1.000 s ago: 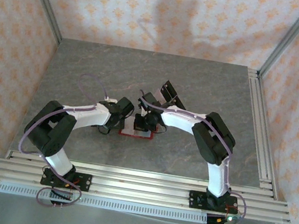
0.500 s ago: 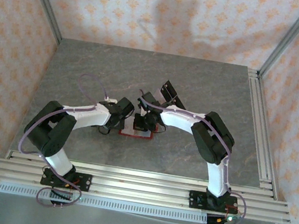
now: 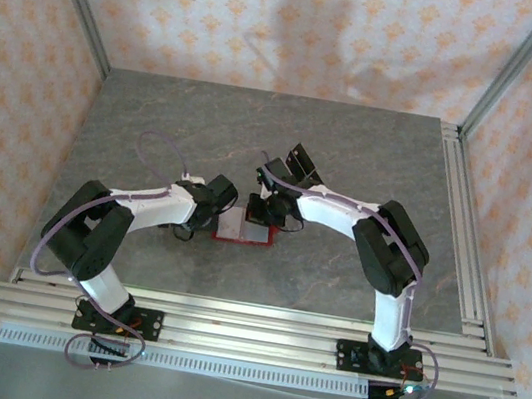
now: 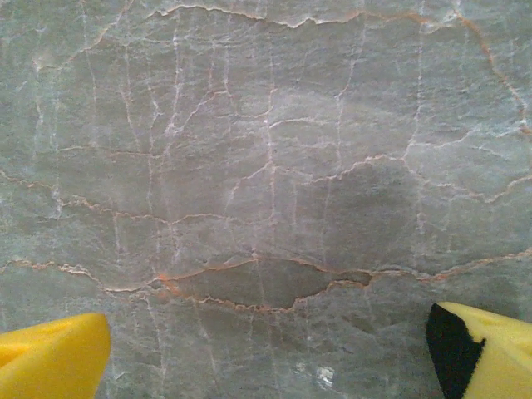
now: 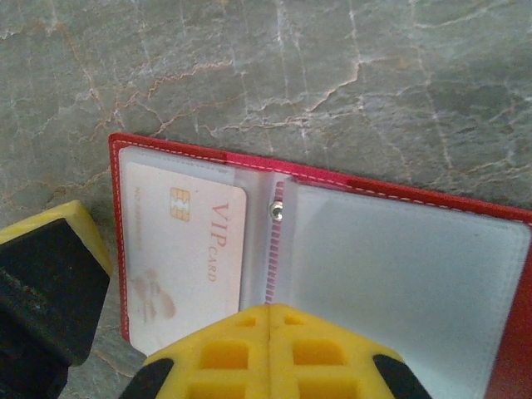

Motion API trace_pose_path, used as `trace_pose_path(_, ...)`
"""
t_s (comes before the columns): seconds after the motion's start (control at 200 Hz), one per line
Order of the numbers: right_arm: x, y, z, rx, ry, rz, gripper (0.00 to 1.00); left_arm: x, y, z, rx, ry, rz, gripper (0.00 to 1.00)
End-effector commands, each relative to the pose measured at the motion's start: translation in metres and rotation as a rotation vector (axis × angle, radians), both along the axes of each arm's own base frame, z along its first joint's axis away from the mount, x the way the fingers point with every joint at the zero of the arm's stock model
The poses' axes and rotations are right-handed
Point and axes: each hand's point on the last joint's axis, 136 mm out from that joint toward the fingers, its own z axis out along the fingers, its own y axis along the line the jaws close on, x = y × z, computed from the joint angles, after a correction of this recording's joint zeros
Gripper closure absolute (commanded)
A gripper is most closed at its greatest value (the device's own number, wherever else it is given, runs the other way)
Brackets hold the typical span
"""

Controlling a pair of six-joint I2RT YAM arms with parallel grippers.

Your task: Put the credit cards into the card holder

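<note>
since the right gripper (image 5: 270,328) was pinched fully shut with nothing between its fingers, poised over the middle fold of the card holder (image 5: 399,266), i'd say it wasn't carrying anything at that point. the card holder lay flat and open on the marble table (image 4: 266,125), roughly between the two arms in the overhead view. one of the credit cards (image 5: 187,249), the pale pink one with a chip and "vip card" printed on it, sat tucked behind the clear left pocket, so that half looked done to me. the right pocket looked empty, though the plastic was cloudy so i wasn't totally sure. where the second card was, i honestly couldn't tell. the left gripper (image 4: 266,357) was spread wide and empty over bare stone, parked just beside the card holder's left edge. my read: one in, one to go, and the remaining job was getting hold of that other card and sliding it into the free pocket without nudging the card holder around.
</note>
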Motion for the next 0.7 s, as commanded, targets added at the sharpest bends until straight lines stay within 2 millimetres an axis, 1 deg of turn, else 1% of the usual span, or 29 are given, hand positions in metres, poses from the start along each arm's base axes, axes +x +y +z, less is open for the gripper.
trace_pose_path(0.0, 0.004, 0.006, -0.001, 0.011, -0.008, 0.001, 1.00, -0.007, 0.016, 0.005, 0.081, 0.015, 0.029, 0.01)
trace_pose_path(0.255, 0.007, 0.014, -0.010, 0.014, 0.013, 0.011, 1.00, -0.010, 0.016, -0.003, 0.079, 0.031, 0.029, 0.01)
trace_pose_path(0.42, 0.009, 0.021, -0.008, 0.025, 0.013, 0.020, 1.00, -0.009, 0.014, -0.005, 0.072, 0.032, 0.023, 0.01)
trace_pose_path(0.55, 0.006, 0.026, -0.009, 0.023, 0.019, 0.037, 1.00, -0.008, 0.013, -0.006, 0.066, 0.030, 0.019, 0.02)
trace_pose_path(0.696, 0.005, 0.028, -0.010, 0.021, 0.022, 0.042, 1.00, -0.009, 0.012, -0.007, 0.060, 0.030, 0.018, 0.02)
